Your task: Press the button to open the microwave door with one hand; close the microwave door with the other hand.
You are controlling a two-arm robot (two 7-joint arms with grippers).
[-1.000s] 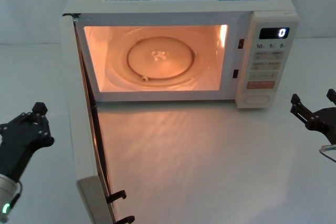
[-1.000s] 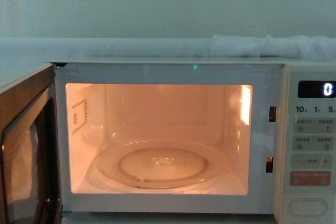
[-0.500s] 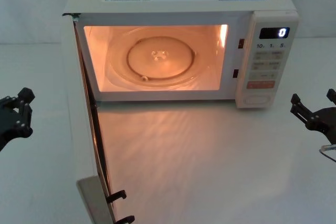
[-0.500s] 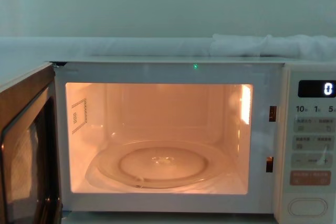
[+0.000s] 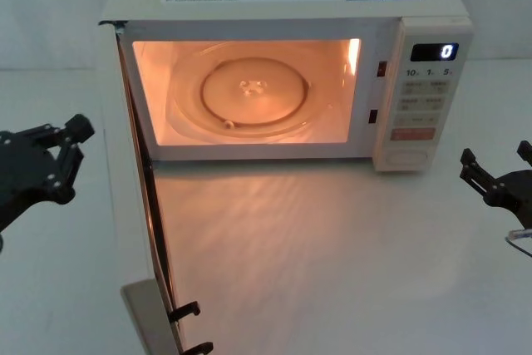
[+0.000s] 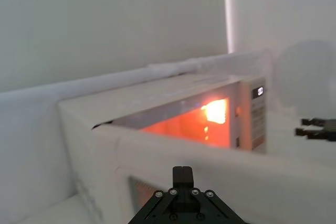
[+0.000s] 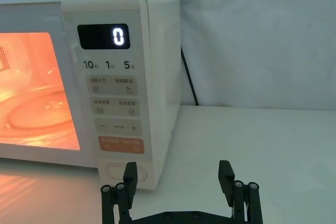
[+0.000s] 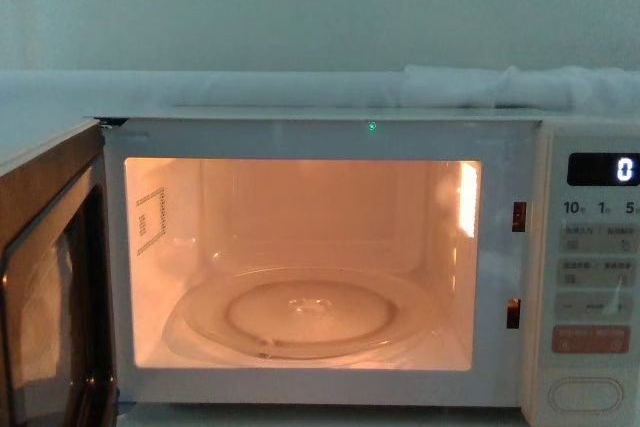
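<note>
Two end effectors flanking the microwave, both empty. Left end effector [image 5: 71, 154] hovering just outside the microwave door [image 5: 125, 205], fingers closed, not touching it. Door swung fully open toward the robot, lit cavity and glass turntable [image 5: 253, 93] exposed. Oval button [image 5: 404, 156] at the panel's bottom, untouched. Right end effector [image 5: 497, 170] near the front right corner above the counter [image 5: 332, 263], fingers wide apart.
</note>
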